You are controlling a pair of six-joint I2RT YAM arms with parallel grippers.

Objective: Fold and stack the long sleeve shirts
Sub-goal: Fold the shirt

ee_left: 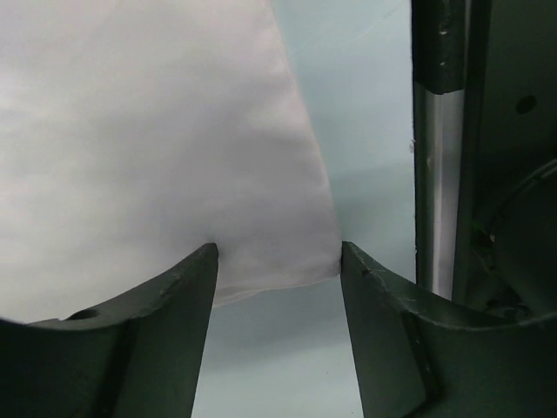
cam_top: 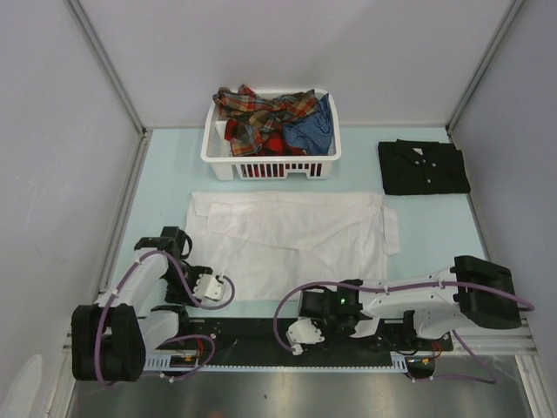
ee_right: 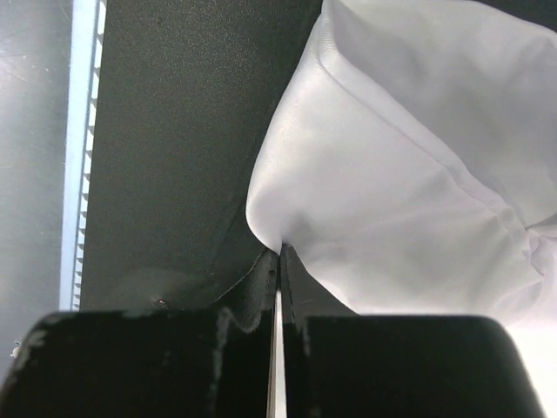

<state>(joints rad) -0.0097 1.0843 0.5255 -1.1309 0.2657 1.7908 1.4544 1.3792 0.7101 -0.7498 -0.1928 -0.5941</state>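
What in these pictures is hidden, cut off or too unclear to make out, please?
Top external: the basket wall hides how many bunched shirts lie inside.
Top external: the right arm hides where the right end effector meets the white shirt.
Left wrist: unclear whether the open left end effector touches the shirt's corner.
Right wrist: the frame edge cuts off the shirt beyond the pinched fold.
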